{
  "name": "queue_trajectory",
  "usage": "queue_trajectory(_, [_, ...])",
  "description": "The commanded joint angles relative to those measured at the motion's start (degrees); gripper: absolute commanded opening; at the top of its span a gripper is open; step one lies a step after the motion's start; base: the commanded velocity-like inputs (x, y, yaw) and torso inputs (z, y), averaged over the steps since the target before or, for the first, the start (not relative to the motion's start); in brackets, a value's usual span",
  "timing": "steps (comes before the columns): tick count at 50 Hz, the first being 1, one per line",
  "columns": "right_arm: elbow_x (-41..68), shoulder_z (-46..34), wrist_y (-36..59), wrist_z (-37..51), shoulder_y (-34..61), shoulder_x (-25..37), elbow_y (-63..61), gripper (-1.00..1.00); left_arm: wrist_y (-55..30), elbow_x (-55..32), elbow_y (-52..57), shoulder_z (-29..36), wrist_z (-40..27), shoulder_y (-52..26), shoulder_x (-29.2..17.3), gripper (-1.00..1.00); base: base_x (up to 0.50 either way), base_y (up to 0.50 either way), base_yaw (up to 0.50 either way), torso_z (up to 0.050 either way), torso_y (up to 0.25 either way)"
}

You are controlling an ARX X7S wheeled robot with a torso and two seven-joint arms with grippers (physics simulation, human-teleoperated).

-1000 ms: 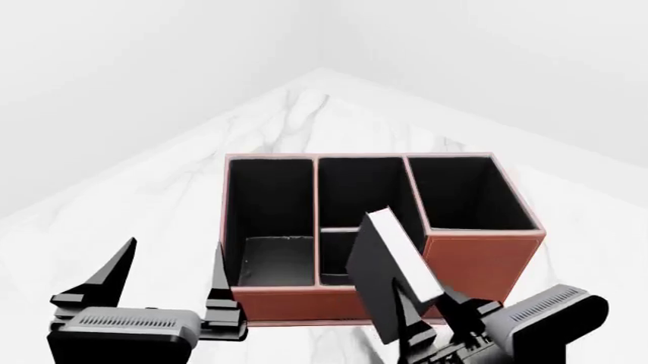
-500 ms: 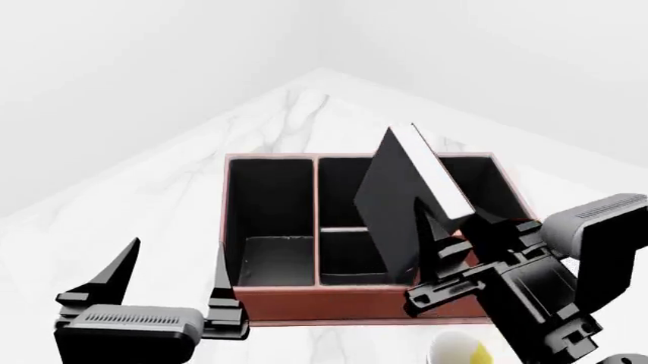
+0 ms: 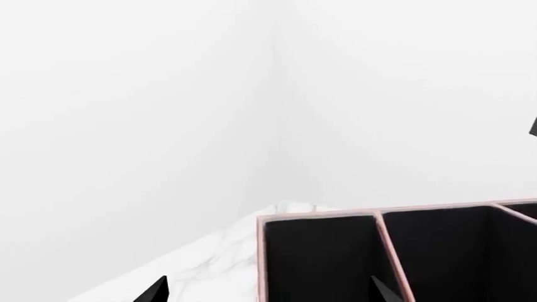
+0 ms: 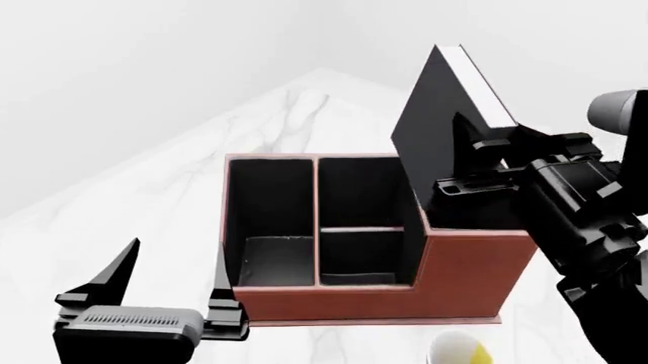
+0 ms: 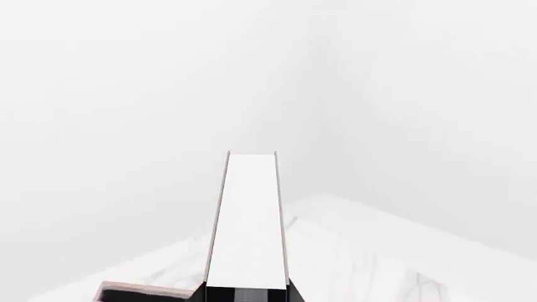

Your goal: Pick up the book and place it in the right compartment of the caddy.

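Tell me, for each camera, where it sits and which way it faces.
Head view: on the head, looking forward and down at the caddy; both arms show, the right gripper holding the book.
Left wrist view: near the left gripper, facing the caddy; dark tips show.
Right wrist view: near the gripper, facing the book.
Shared: book, caddy.

Bright, even, shadowless simulator light; sharp, glare-free renders.

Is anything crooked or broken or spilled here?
Nothing is broken or spilled. The book looks tilted, but only because the right gripper holds it in the air above the caddy. The caddy sits flat on the marble table, and the left gripper is open and empty.
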Motion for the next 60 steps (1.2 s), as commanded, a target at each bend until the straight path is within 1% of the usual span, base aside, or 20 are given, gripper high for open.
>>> queue_trajectory(1, [-0.56,-1.88,3.93,5.27,8.79,-0.17,5.01,-1.0,0.05,-0.18,0.36,-0.15,-0.28,0.17,-0.25,1.0,0.0,0.0,0.0,0.0,0.0])
queue_trajectory(6, [-1.39,-3.92,6.75,8.86,11.75,0.41,5.84,-1.0,0.3,-0.1,0.27,-0.1,-0.37,0.29,-0.29,1.0,0.0,0.0,0.0,0.0,0.002])
queue_trajectory(11, [-0.43,-4.7,8.0,8.98,13.16,0.72,7.67,-1.0,0.4,-0.19,0.19,-0.17,-0.46,0.3,-0.35,1.0,0.0,0.0,0.0,0.0,0.002])
queue_trajectory(18, [0.0,-5.75,9.03,7.51,13.9,0.78,10.23,-1.0,0.52,-0.11,0.12,-0.01,-0.59,0.33,-0.37,1.0,0.0,0.0,0.0,0.0,0.001])
queue_trajectory(27, [-0.3,-6.93,9.79,6.38,13.95,0.82,10.48,-1.0,0.39,-0.31,0.35,-0.04,-0.77,0.27,-0.52,1.0,0.0,0.0,0.0,0.0,0.001])
queue_trajectory(45, [-2.02,-9.66,11.9,4.49,17.98,-0.21,15.69,-1.0,0.13,-0.93,0.28,-0.06,-0.92,-0.21,-0.72,1.0,0.0,0.0,0.0,0.001,0.001])
queue_trajectory(60, [-7.84,-12.22,10.61,0.91,18.21,-2.04,22.12,-1.0,0.12,-1.01,0.09,0.17,-1.1,-0.4,-0.86,1.0,0.0,0.0,0.0,0.0,0.002])
